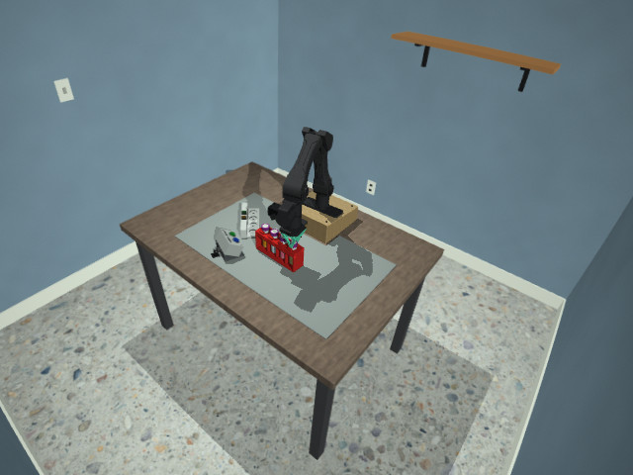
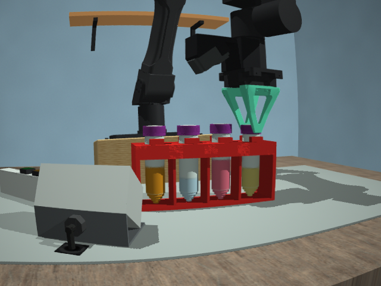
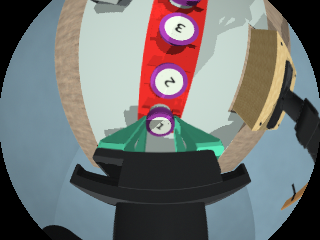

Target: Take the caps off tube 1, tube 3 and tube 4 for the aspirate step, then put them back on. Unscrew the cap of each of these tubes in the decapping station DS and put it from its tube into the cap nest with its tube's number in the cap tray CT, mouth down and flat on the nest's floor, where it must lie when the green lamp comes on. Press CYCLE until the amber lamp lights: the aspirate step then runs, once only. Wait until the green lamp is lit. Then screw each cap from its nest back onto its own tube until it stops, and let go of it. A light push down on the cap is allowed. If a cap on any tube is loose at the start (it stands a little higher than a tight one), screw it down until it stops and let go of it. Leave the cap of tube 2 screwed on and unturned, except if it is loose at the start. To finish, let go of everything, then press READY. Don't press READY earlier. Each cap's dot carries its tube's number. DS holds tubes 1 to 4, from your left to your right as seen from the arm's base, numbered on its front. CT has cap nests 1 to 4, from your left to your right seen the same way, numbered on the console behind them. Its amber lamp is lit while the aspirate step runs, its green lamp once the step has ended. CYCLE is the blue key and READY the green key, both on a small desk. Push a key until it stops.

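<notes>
The main risk from here is a slipping or crooked unscrewing: the gripper (image 2: 249, 130) pinches the cap of tube 1 (image 3: 160, 122) only with the very tips of its green fingers (image 2: 256, 123). If the wrist turns off the tube's axis, the cap may skid between the pads, or cock in its thread and jam instead of backing off. Lifting too soon, before the thread is free, could drag tube 1 (image 2: 250, 175) up out of the decapping station (image 2: 203, 151) directly below the hand. The cap of tube 2 (image 2: 220, 128), just beside the hand, seems to stand slightly higher than the others. That may mean it is loose, and a wide swing of the fingers could knock it. The hand is clenched on the cap of tube 1, its fingers stopped at a narrow gap by the cap's width. The cap sits on its tube, under the palm. The cap tray (image 1: 245, 217) lies well off to the hand's side.
</notes>
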Robot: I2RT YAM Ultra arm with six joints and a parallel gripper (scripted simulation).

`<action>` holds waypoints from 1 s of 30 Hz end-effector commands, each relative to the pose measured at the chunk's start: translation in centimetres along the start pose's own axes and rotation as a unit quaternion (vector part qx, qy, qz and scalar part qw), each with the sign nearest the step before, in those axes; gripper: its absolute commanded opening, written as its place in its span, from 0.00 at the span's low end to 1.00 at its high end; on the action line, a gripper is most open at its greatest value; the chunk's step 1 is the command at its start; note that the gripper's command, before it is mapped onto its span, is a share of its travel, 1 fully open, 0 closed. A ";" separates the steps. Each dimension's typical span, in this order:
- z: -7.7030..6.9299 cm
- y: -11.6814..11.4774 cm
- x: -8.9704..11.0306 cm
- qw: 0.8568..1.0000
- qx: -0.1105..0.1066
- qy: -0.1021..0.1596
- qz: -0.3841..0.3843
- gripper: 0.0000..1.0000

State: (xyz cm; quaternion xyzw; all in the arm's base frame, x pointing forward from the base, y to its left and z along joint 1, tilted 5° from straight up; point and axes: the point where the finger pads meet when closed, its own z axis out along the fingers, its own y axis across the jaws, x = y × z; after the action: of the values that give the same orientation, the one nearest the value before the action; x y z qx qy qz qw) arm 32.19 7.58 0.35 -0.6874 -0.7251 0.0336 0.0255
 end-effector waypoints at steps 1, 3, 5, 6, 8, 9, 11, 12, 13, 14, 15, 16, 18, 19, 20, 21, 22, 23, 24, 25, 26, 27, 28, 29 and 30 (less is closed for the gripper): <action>-0.3 0.2 -0.1 1.000 -0.006 0.000 0.001 0.00; -0.3 0.2 -0.1 1.000 -0.006 -0.001 -0.024 0.00; -0.3 0.2 -0.1 0.999 -0.006 -0.001 -0.049 0.00; -0.3 0.2 -0.1 0.999 -0.006 -0.001 -0.049 0.00; -0.3 0.2 -0.1 0.995 -0.006 -0.001 -0.099 0.00; -0.3 0.2 -0.1 0.992 -0.006 -0.001 -0.123 0.00; -0.3 0.2 -0.1 0.985 -0.006 -0.001 -0.173 0.00; -0.3 0.2 -0.1 0.980 -0.006 -0.002 -0.197 0.00; -0.3 0.2 -0.1 0.975 -0.006 -0.002 -0.222 0.00; -0.3 0.2 -0.1 0.969 -0.006 -0.002 -0.246 0.00; -0.3 0.2 -0.1 0.963 -0.006 -0.002 -0.270 0.00; -0.3 0.2 -0.1 0.956 -0.006 -0.002 -0.294 0.00; -0.4 0.2 -0.1 0.940 -0.006 -0.002 -0.342 0.00; -0.4 0.2 -0.1 0.931 -0.006 -0.003 -0.365 0.00; -0.4 0.2 -0.1 0.922 -0.006 -0.003 -0.388 0.00; -0.4 0.2 -0.1 0.912 -0.005 -0.003 -0.411 0.00; -0.4 0.2 -0.1 0.912 -0.005 -0.003 -0.411 0.00; -0.4 0.2 -0.1 0.912 -0.005 -0.003 -0.411 0.00; -0.4 0.2 -0.1 0.901 -0.005 -0.003 -0.434 0.00; -0.4 0.2 -0.1 0.890 -0.005 -0.003 -0.456 0.00; -0.4 0.2 -0.1 0.878 -0.005 -0.003 -0.478 0.00; -0.4 0.2 -0.1 0.866 -0.005 -0.003 -0.500 0.00; -0.4 0.2 -0.1 0.853 -0.005 -0.004 -0.522 0.00; -0.4 0.2 -0.1 0.840 -0.005 -0.004 -0.543 0.00; -0.4 0.2 -0.1 0.826 -0.005 -0.004 -0.564 0.00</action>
State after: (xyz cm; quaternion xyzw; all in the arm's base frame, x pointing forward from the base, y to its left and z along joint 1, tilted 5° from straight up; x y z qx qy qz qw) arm 32.16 7.55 0.39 -0.2568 -0.9655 0.0172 0.0391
